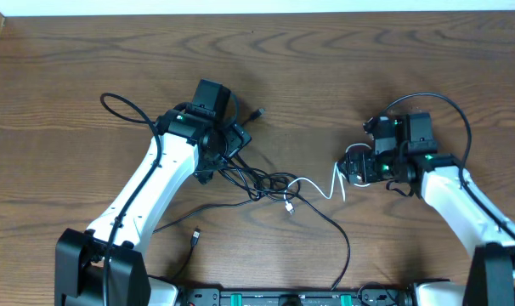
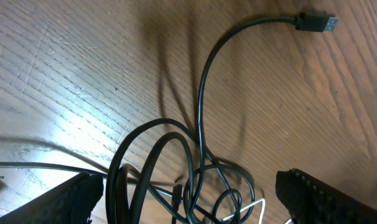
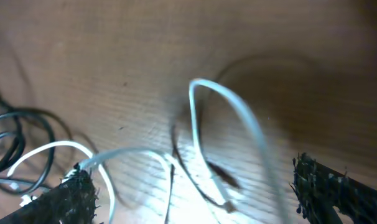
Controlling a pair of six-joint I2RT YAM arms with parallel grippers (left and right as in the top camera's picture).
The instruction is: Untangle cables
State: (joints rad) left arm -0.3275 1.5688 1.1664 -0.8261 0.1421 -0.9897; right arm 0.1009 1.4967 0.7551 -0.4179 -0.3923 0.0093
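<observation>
Overhead, a brown wood-grain bench (image 1: 62, 76) fills the view, with two white-and-black arms reaching in from the near edge. The left arm (image 1: 147, 187) angles toward the far middle, and the right arm (image 1: 466, 200) comes in from the near right corner.

Between them lie the cables (image 1: 257, 180). Several thin black cords (image 1: 240, 174) loop over one another in a loose knot just right of the left arm's wrist. A short white cord (image 1: 321, 185) zigzags from the knot's right side toward the right arm's wrist.

The left tool (image 2: 187, 186) hangs over the knot with its fingers spread wide, gripping nothing; black loops lie on the wood between the two fingers. The right tool (image 3: 195, 186) is likewise spread to its full width and holds nothing. A raised arch of the white cord stands between its fingers, touching neither as far as the blurred wrist view shows.

One black cord trails toward the far side from the knot and ends in a blue-tipped plug (image 2: 316, 22). Another runs to the near edge at the middle. A small black plug (image 1: 195, 236) lies on the wood near the left arm's base, and a white plug (image 1: 289, 206) sits just near of the knot.
</observation>
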